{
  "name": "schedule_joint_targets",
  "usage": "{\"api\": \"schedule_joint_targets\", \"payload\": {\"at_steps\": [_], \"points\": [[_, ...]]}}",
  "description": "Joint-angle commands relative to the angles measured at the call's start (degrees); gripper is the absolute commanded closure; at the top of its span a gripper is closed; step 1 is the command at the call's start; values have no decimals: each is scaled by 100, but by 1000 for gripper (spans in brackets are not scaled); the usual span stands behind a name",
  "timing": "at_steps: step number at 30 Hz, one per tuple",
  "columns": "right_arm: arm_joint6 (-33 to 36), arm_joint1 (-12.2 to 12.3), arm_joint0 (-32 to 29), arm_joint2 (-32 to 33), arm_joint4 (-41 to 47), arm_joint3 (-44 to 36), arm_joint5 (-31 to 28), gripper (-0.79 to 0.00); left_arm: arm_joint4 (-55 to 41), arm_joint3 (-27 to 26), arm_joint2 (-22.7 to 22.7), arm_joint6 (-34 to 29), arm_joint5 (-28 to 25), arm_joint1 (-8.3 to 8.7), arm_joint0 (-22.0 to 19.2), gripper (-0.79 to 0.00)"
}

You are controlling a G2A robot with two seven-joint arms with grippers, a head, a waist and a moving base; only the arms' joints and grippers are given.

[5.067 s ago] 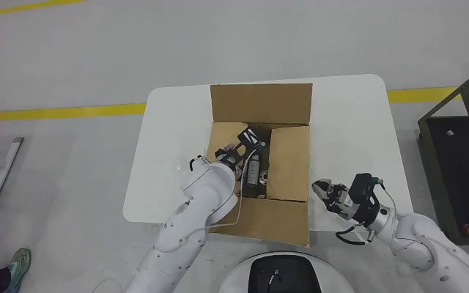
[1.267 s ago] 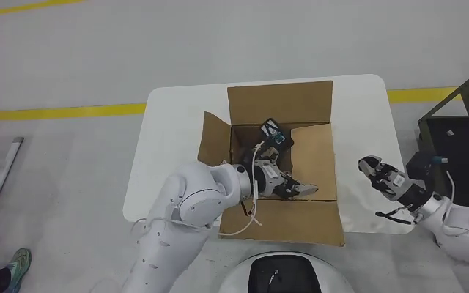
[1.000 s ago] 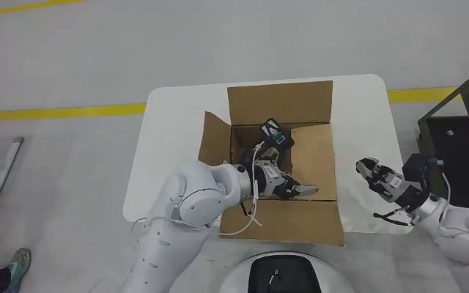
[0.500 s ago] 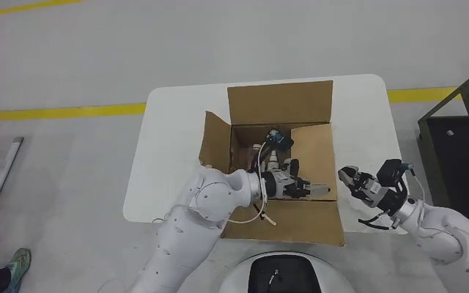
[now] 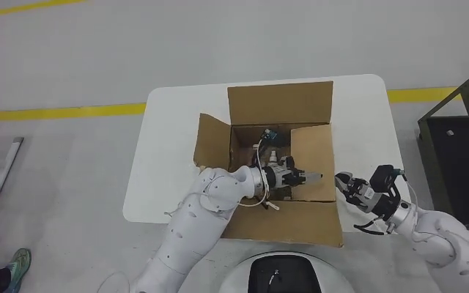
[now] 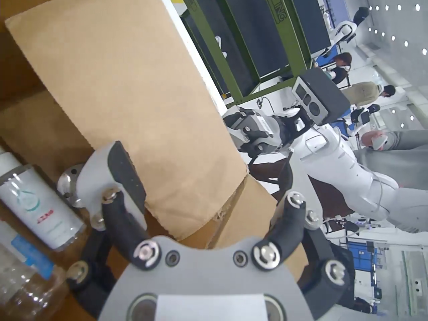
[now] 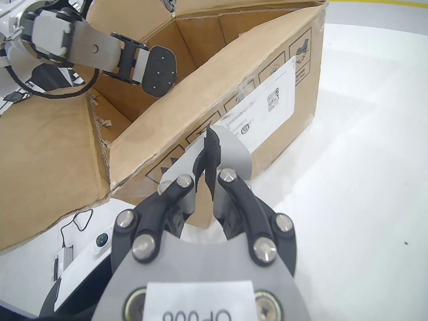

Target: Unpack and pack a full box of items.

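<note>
Seen from above, the left arm (image 5: 220, 192) and left end effector (image 5: 314, 177) cover much of the box (image 5: 278, 102) opening. The right flap (image 5: 314, 150) hides more, so the contents cannot be told there. From the left wrist, a labelled bottle (image 6: 36, 208) and a clear bottle (image 6: 23, 279) are both cut off by the picture's edge. A metal disc (image 6: 67, 185) sits half behind one finger (image 6: 117, 175). The other finger's pad cannot be made out. From the right wrist, the box wall hides the box floor.

white table (image 5: 168, 146) on grey floor; yellow line (image 5: 73, 111) across floor; green rack (image 5: 445, 157) beside table
</note>
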Motion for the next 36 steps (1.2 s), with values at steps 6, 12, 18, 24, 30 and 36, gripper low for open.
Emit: {"api": "schedule_joint_targets", "payload": {"at_steps": [6,12,18,24,30,36], "points": [[0,-4,-8,4,-19,-7,2,0,7,67,-176,198,35,30,96,-785],[16,-8,-18,-10,-30,-2,-20,0,4,21,-325,87,41,84,250,-785],[43,-14,8,-43,-48,-14,-22,0,-185,201,-203,30,-52,53,291,-785],[50,-19,13,-62,-56,-13,-21,0,-763,342,-149,37,-275,-4,286,-785],[55,-24,9,-77,-46,-17,-26,0,-971,214,-120,58,-562,-30,247,-785],[47,-21,-8,8,72,-43,-16,0,-1126,-221,-222,23,-559,-10,303,-785]]}}
